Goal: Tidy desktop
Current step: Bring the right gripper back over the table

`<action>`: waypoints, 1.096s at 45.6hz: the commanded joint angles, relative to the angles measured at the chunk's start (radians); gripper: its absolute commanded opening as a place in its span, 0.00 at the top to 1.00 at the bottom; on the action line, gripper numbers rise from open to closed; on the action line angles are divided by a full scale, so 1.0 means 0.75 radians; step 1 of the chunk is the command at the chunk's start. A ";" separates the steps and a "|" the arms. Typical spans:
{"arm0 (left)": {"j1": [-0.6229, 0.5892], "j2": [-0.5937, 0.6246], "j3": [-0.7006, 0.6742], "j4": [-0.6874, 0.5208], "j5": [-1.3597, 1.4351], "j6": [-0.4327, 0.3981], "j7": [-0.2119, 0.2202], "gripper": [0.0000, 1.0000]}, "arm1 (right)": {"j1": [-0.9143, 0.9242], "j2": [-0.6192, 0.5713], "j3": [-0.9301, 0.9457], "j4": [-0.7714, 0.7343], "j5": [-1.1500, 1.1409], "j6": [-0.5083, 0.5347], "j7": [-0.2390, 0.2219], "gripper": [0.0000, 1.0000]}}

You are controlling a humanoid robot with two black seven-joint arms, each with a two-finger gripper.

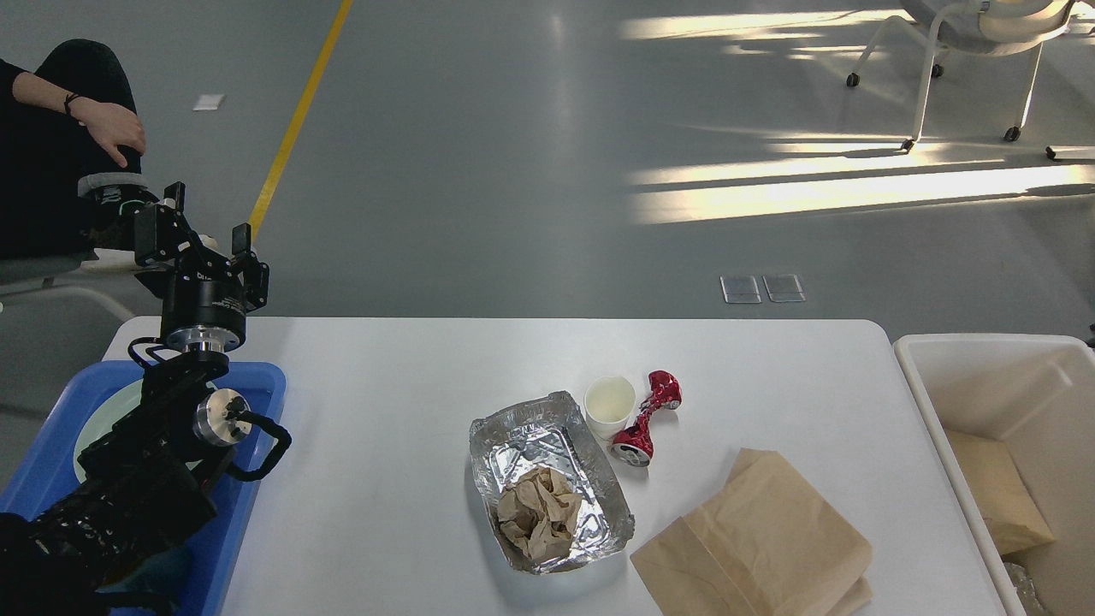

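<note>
Desktop [385, 411] before me, large white rectangular surface, rounded far corners, smooth and matte, lying flat and level, spanning most of my view, near edge cut off below, litter sitting around its middle and right

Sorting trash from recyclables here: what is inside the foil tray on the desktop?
The foil tray holds one crumpled brown paper wad at its near end; the far end shows bare foil. Anything beneath the wad is covered and cannot be seen.
</note>
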 commanded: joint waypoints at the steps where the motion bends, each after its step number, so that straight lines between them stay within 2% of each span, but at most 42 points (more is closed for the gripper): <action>1: 0.000 0.000 0.000 0.000 0.000 0.000 0.000 0.03 | 0.076 0.037 -0.010 0.001 -0.019 0.055 -0.015 0.00; 13: 0.000 -0.002 0.000 0.000 0.000 0.000 0.000 0.03 | 0.305 0.256 -0.208 -0.004 -0.036 0.162 -0.029 0.00; 21: 0.000 0.000 0.000 0.000 0.000 0.000 0.000 0.03 | 0.456 0.489 -0.433 -0.002 -0.036 0.260 -0.103 0.00; 26: 0.000 0.000 0.000 0.000 0.000 0.000 0.000 0.03 | 0.532 0.645 -0.583 0.001 -0.036 0.370 -0.099 0.00; 32: 0.000 0.000 0.000 0.000 0.000 0.000 0.000 0.03 | 0.589 0.761 -0.655 0.013 -0.038 0.427 -0.097 0.00; 43: 0.000 0.000 0.000 0.000 0.000 0.000 0.000 0.03 | 0.926 0.735 -0.671 0.401 -0.024 0.442 -0.093 0.00; 50: 0.000 0.000 0.000 0.000 0.000 0.000 0.000 0.03 | 0.984 0.751 -0.751 0.583 -0.019 0.489 -0.093 0.00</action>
